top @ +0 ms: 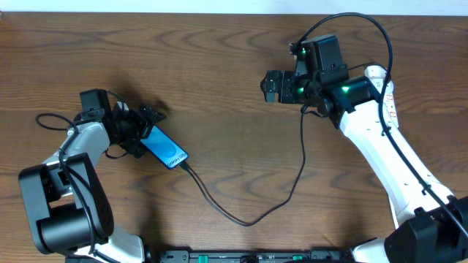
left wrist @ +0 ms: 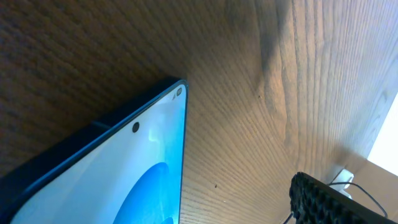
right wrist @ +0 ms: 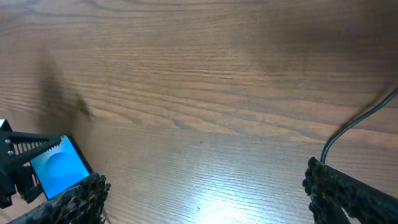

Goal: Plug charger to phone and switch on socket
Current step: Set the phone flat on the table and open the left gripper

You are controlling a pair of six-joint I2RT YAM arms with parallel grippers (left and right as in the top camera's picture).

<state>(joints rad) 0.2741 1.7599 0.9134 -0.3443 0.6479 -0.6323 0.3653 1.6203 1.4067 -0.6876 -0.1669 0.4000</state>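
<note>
The phone [top: 166, 150] lies slanted on the table with its blue screen up. It fills the lower left of the left wrist view [left wrist: 124, 162] and shows small in the right wrist view [right wrist: 57, 168]. The black charger cable [top: 248, 221] meets the phone's lower right end, loops across the table and rises toward my right arm. My left gripper [top: 139, 131] is open around the phone's upper end, with a gap between the phone and one finger [left wrist: 320, 199]. My right gripper [top: 274, 86] [right wrist: 205, 205] is open and empty above bare wood. The white socket [top: 382, 79] with red marks lies mostly hidden by my right arm.
The cable [right wrist: 357, 121] runs past my right gripper's finger. The wooden table [top: 219, 66] reaches to a pale edge at the back. A black bar [top: 241, 256] lies along the table's front edge.
</note>
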